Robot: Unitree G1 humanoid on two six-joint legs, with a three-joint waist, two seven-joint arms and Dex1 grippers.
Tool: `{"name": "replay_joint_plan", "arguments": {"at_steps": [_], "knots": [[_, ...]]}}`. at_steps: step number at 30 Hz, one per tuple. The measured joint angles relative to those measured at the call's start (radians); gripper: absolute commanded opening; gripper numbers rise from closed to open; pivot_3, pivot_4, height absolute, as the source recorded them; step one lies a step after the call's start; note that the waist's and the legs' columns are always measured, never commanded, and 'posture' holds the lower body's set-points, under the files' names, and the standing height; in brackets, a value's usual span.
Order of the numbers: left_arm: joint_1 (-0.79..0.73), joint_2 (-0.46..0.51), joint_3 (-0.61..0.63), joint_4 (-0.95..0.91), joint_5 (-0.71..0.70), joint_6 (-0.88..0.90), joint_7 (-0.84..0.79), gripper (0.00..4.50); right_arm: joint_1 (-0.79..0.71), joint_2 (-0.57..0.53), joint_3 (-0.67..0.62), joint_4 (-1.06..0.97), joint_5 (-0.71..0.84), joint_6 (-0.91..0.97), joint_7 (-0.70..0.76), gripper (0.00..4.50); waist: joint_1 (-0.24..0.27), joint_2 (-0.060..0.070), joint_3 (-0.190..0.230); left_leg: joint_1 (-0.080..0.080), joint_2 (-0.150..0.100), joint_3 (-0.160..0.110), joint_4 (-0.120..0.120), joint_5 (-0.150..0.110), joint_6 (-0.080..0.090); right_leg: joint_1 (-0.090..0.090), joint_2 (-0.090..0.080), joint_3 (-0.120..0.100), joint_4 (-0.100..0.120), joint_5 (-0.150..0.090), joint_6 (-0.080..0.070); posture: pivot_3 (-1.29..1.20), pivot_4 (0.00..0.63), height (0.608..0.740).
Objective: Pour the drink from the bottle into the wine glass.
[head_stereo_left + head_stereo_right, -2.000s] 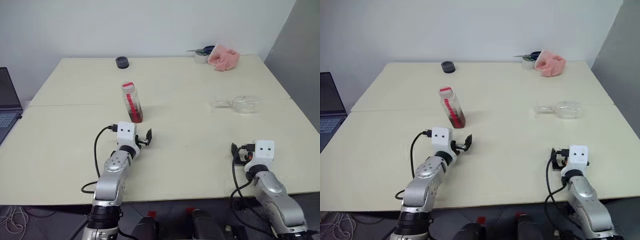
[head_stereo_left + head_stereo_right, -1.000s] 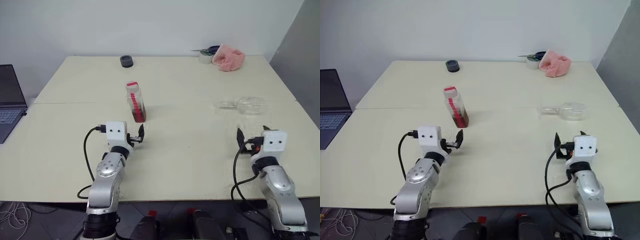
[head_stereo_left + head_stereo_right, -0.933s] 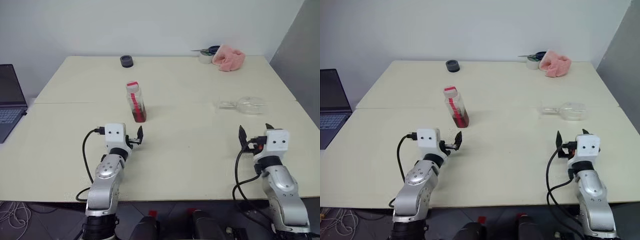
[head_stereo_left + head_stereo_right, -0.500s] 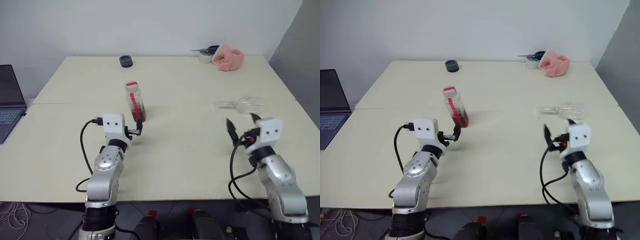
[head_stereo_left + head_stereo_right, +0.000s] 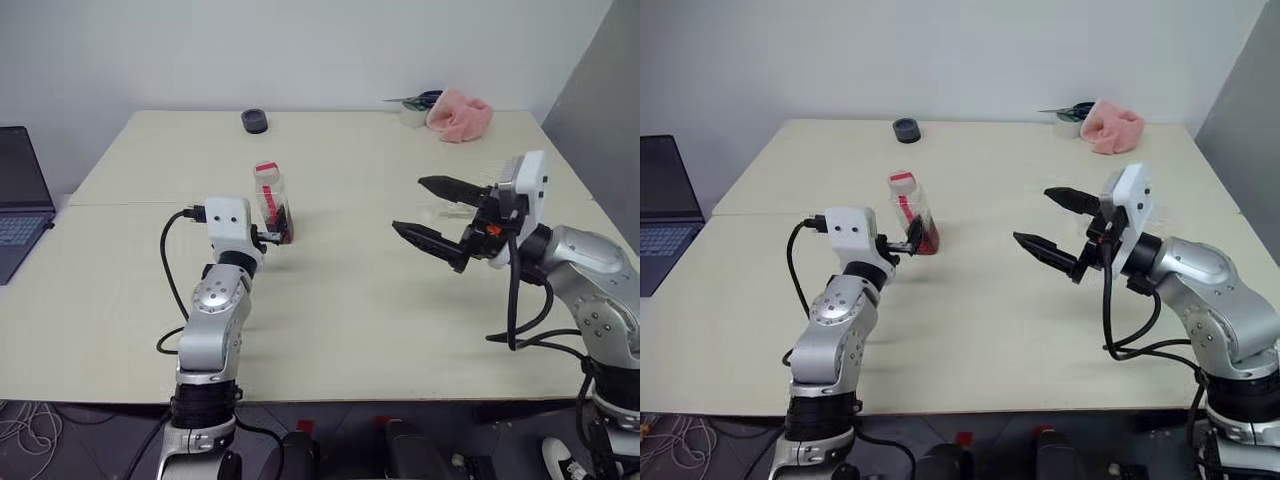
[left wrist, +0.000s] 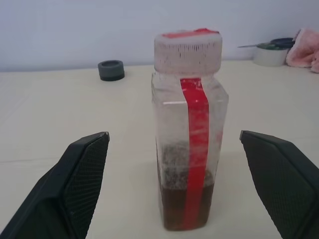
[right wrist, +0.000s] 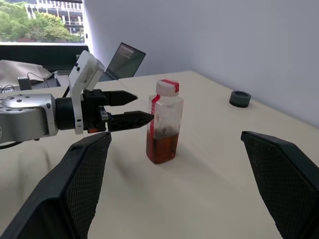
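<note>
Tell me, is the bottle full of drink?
No. The bottle is mostly empty; the dark drink fills just its bottom part.

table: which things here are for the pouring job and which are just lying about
For the job: bottle, drink inside it, left gripper, right gripper, both open.
Lying about: small black round object, pink cloth, tape roll, scissors, laptop.

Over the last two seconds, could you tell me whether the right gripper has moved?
Yes. The right gripper has risen off the table and swung toward the bottle, jaws open.
</note>
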Motion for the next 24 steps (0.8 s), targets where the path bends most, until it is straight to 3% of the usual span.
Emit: {"name": "replay_joint_plan", "arguments": {"at_steps": [11,24], "knots": [[-0.08,-0.027,-0.017,0.109,0.012,-0.049,0.02,4.5,-0.009,0.018,0.028,0.027,-0.01,0.0,0.01,4.47,0.008,0.0,0.0,-0.001,0.0,0.0,0.0,0.0,0.0,-0.001,-0.001,0.0,0.0,0.0,0.0,0.0,0.15,0.74],[-0.202,-0.021,-0.01,0.373,0.028,-0.19,0.018,4.5,0.01,0.021,0.027,0.015,-0.012,0.001,-0.024,4.47,0.008,0.0,0.0,-0.001,-0.001,0.0,0.0,0.0,0.0,-0.001,-0.001,0.0,0.0,0.0,0.0,0.0,0.15,0.74]]}}
